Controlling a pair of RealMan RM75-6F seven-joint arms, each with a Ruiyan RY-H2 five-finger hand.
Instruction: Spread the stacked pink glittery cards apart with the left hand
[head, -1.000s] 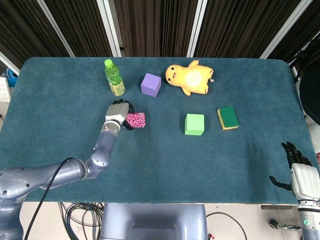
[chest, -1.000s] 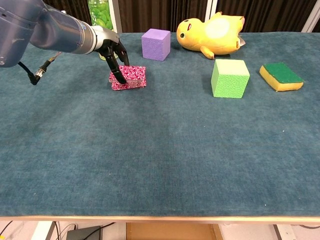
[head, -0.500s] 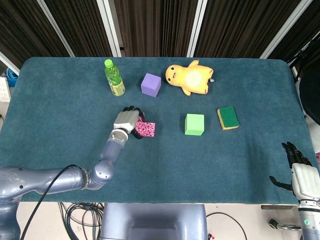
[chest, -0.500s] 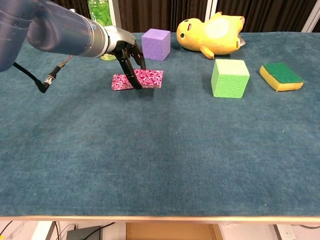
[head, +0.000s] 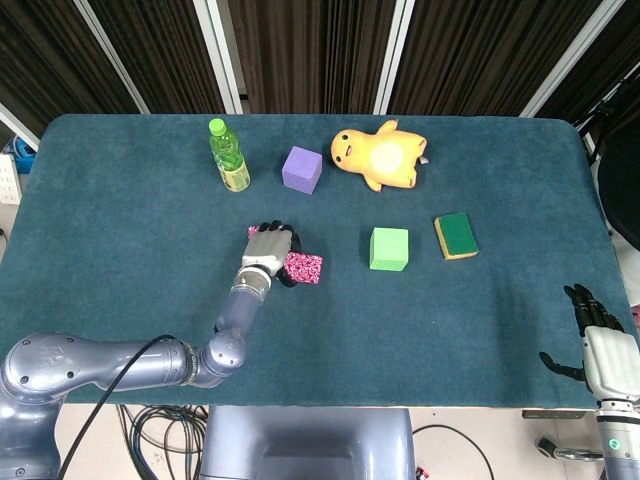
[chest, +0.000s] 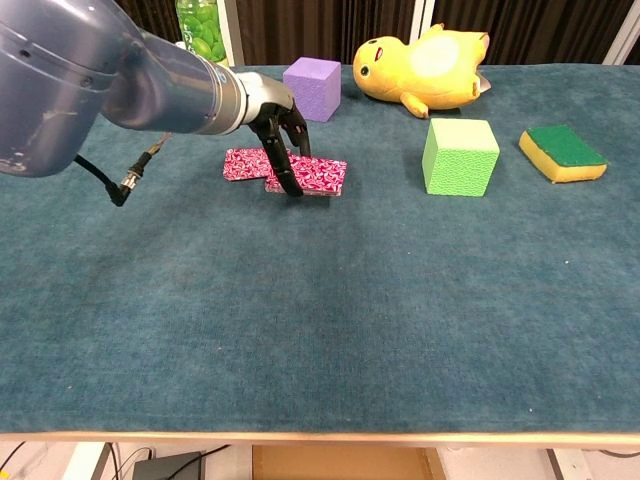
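Sliding pink glittery cards (chest: 315, 175) apart, left hand (chest: 278, 130)

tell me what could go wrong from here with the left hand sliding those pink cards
1. The left hand grips the top one of the two pink glittery cards, which are only partly apart and overlap. The fingertips could slip off the top card and leave the spread unfinished.
2. The sliding heads toward the green cube; pushing much further could run a card into it.
3. The cards lie on the teal cloth, which may grab them, so both could drag together rather than separate.
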